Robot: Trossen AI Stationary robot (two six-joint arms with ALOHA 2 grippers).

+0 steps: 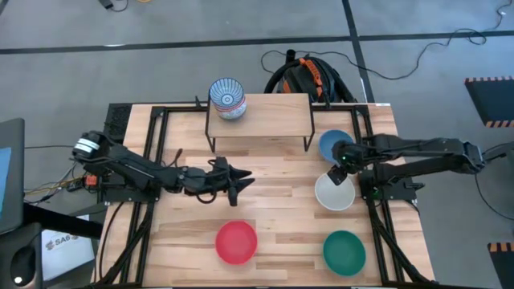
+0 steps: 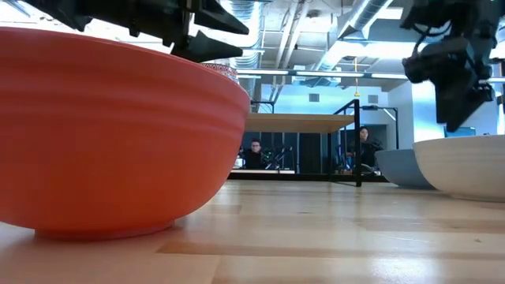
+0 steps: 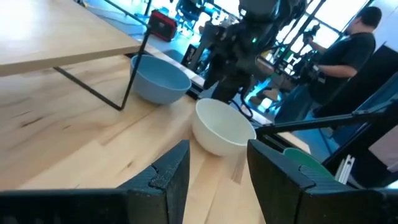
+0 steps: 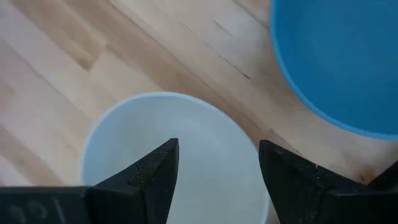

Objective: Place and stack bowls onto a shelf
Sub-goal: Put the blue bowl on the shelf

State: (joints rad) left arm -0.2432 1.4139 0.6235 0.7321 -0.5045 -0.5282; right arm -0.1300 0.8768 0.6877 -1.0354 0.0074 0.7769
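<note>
Overhead, the right gripper (image 1: 341,171) hung above the round white bowl (image 1: 334,192) beside the blue bowl (image 1: 332,144), while the left gripper (image 1: 238,183) waited mid-table and a stack topped by the blue-and-white patterned bowl (image 1: 227,98) sat on the low wooden shelf with black legs (image 1: 273,116). At its wrist, the right fingers (image 4: 152,171) stood spread over the white bowl's hollow, with nothing grasped yet; next it should move toward the blue bowl.
</note>
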